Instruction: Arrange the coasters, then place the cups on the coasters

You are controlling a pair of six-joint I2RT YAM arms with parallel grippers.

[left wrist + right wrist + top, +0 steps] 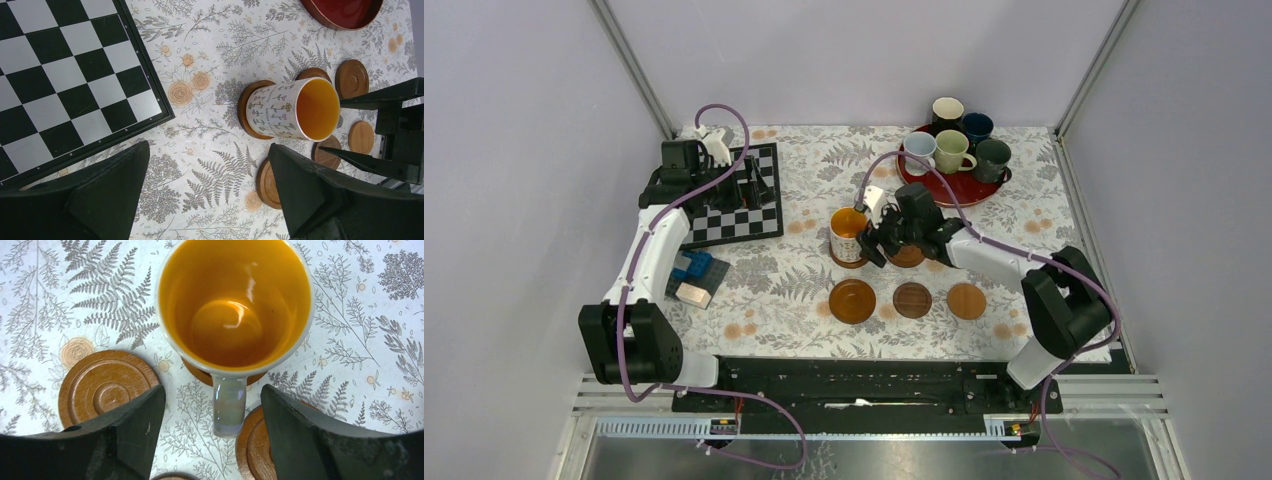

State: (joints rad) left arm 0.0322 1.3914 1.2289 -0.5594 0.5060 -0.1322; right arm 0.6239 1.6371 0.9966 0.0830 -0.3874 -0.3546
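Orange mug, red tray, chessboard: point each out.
orange mug (pixel 227 325), right wrist view, inside bottom of the mug
red tray (pixel 954 188), top view, bare front part
chessboard (pixel 60 75), left wrist view, playing surface

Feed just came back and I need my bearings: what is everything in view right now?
coasters: six, brown wood, two rows mid-table
orange-inside mug: one, white outside, on back-left coaster
other mugs: five, black, navy, pale blue-white, pale green, dark grey-green, on tray
tray: one, red, back right
chessboard: one, black-and-white, back left
small blocks: count unclear, blue and tan, left edge
left gripper: open, over chessboard
right gripper: open, straddling orange-inside mug's handle
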